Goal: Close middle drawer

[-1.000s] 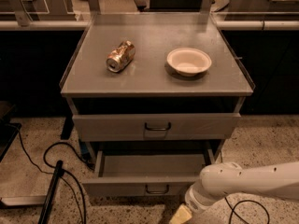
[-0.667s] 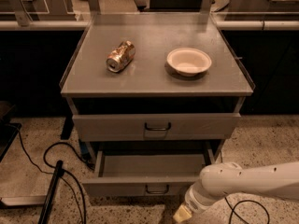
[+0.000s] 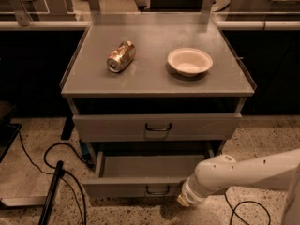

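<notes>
The middle drawer [image 3: 136, 187] is a grey metal tray pulled out of the cabinet, with a low front panel and a small dark loop handle [image 3: 157, 190] at its centre. Its inside looks empty. My white arm reaches in from the lower right. My gripper [image 3: 185, 199] is at the arm's tip, low by the right end of the drawer's front panel, just right of the handle. The fingers are visible below and left of the wrist.
Above it is a taller grey drawer [image 3: 157, 126], almost shut. On the cabinet top [image 3: 154, 81] lie a crushed can [image 3: 121, 56] and a white bowl [image 3: 189, 61]. Black cables [image 3: 56, 158] and a dark pole [image 3: 51, 196] lie on the speckled floor at the left.
My arm's tip has moved slightly towards the right end of the middle drawer's front. The drawer has not visibly moved.
</notes>
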Action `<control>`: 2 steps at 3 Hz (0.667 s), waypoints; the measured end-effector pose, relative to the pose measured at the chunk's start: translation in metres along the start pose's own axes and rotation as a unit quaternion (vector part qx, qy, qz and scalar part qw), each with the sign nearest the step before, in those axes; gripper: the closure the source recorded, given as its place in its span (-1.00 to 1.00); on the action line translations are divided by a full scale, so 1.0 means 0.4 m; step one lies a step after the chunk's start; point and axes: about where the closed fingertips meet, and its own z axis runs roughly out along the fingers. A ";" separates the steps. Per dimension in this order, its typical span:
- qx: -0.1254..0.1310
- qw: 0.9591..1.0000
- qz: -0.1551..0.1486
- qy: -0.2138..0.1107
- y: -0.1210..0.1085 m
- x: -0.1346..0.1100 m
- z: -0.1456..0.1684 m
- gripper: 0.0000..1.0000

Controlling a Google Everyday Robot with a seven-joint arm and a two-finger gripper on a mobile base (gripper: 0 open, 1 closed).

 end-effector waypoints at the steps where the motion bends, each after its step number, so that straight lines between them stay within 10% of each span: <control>1: 0.020 1.000 -0.009 -0.006 -0.030 -0.032 -0.003 1.00; 2: 0.042 0.999 -0.017 -0.010 -0.065 -0.060 -0.004 1.00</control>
